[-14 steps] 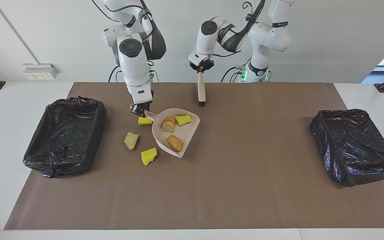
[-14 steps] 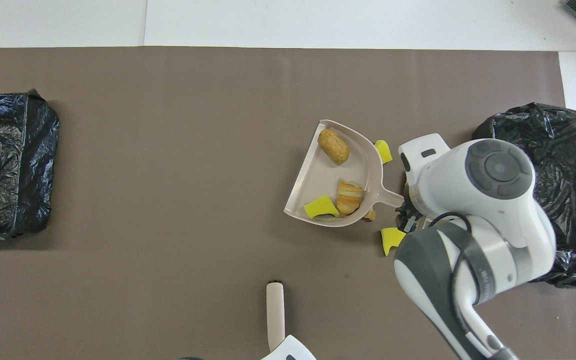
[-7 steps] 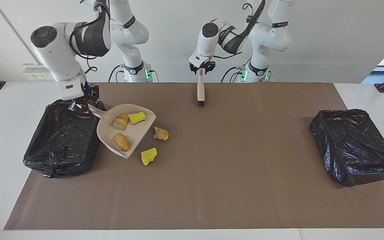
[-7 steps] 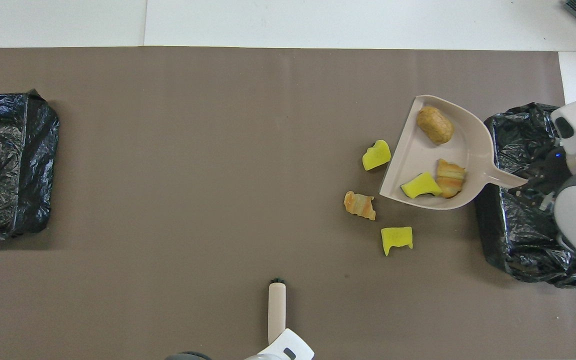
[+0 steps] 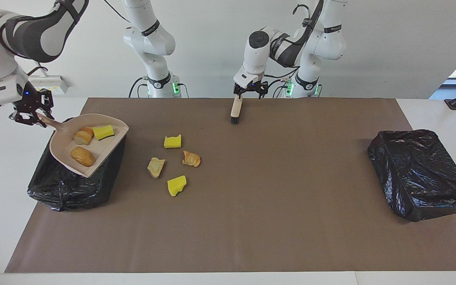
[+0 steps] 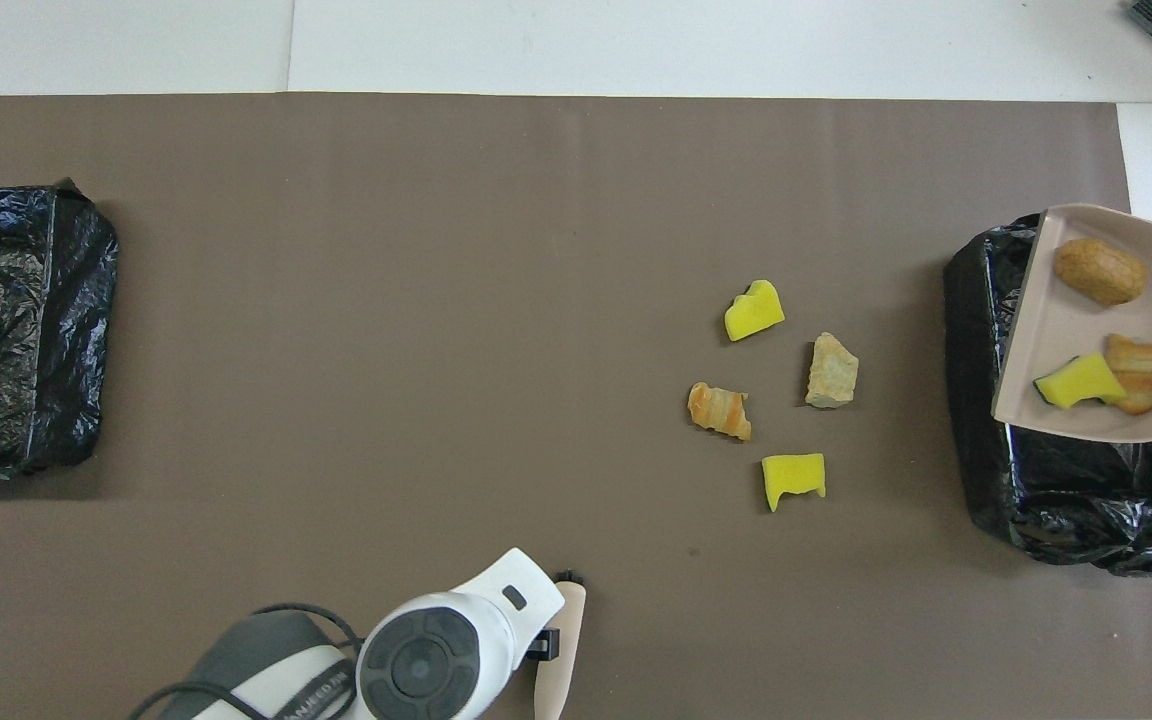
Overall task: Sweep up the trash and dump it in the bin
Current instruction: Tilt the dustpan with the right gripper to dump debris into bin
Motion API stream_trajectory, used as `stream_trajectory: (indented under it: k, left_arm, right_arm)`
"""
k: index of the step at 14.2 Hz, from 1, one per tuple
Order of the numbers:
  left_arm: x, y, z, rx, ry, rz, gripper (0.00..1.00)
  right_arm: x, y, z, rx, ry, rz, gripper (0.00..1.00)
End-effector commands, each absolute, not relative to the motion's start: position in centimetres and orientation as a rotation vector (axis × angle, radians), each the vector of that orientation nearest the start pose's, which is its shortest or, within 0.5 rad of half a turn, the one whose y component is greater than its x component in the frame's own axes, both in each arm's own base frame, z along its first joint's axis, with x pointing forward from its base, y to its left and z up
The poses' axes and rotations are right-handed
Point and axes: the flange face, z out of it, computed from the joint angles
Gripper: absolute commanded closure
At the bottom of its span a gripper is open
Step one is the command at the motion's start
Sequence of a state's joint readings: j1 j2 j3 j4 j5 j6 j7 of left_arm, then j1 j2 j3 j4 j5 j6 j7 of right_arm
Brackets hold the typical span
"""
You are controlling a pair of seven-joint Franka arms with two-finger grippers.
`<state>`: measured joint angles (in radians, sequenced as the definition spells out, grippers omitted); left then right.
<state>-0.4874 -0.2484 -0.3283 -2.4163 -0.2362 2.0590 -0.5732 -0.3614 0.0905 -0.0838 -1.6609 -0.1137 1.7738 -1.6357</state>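
Note:
My right gripper [image 5: 30, 114] is shut on the handle of the pale pink dustpan [image 5: 101, 152], which hangs tilted over the black-lined bin [image 5: 69, 190] at the right arm's end of the table. In the pan [image 6: 1056, 350] lie two bread-like pieces and one yellow chunk of trash. More trash lies on the brown mat: a yellow chunk [image 5: 172, 141], a tan piece [image 5: 156, 167], a striped bread piece [image 5: 191, 158] and another yellow chunk [image 5: 176, 185]. My left gripper [image 5: 250, 93] stands open over the top of the beige brush [image 5: 236, 109], whose black bristles rest on the mat.
A second black-lined bin [image 5: 422, 174] stands at the left arm's end of the table. The brown mat [image 5: 275, 206] covers most of the table, with white tabletop around it. The brush [image 6: 568, 650] lies close to the robots' edge.
The right arm carried the loaded dustpan off the mat and up over the bin at its end. The left gripper opened and let the brush go, which now lies flat.

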Motion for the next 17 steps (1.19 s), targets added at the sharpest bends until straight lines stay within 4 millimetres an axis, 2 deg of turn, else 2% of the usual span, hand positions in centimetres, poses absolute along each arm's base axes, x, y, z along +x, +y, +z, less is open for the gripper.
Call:
stream_trajectory:
  k: [1, 4, 5, 7, 9, 12, 14, 16, 17]
  left_arm:
    - [36.7, -28.0, 44.1, -3.161, 0.290, 0.236, 0.00]
    - [42.1, -22.7, 50.6, -3.158, 0.344, 0.154, 0.00]
    - [43.4, -21.0, 53.3, -3.168, 0.350, 0.134, 0.00]
    - [45.3, -17.6, 58.2, -3.182, 0.339, 0.058, 0.00]
    - [46.0, -15.0, 61.8, -3.129, 0.369, 0.027, 0.00]
    - [47.4, -13.8, 64.3, -3.088, 0.401, 0.067, 0.00]
    - [47.7, -12.7, 64.7, -3.098, 0.373, 0.061, 0.00]
    - [47.7, -12.5, 64.7, -3.099, 0.368, 0.061, 0.00]
    - [47.6, -12.6, 64.7, -3.098, 0.370, 0.064, 0.00]
  right_arm:
    - [53.9, -29.0, 56.3, -2.643, -2.107, 0.291, 1.00]
    - [54.1, -28.1, 55.4, -2.584, -2.277, 0.551, 1.00]
    - [54.7, -26.7, 54.9, -2.540, -2.347, 0.615, 1.00]
    - [55.0, -25.6, 53.8, -2.508, -2.392, 0.737, 1.00]
    - [55.5, -23.4, 52.4, -2.501, -2.409, 0.835, 1.00]
    - [56.4, -21.0, 52.0, -2.491, -2.449, 0.872, 1.00]
    - [56.3, -20.9, 51.6, -2.499, -2.428, 0.887, 1.00]
    - [57.1, -19.4, 52.0, -2.466, -2.496, 0.957, 1.00]
    - [57.0, -19.2, 51.9, -2.489, -2.474, 0.964, 1.00]
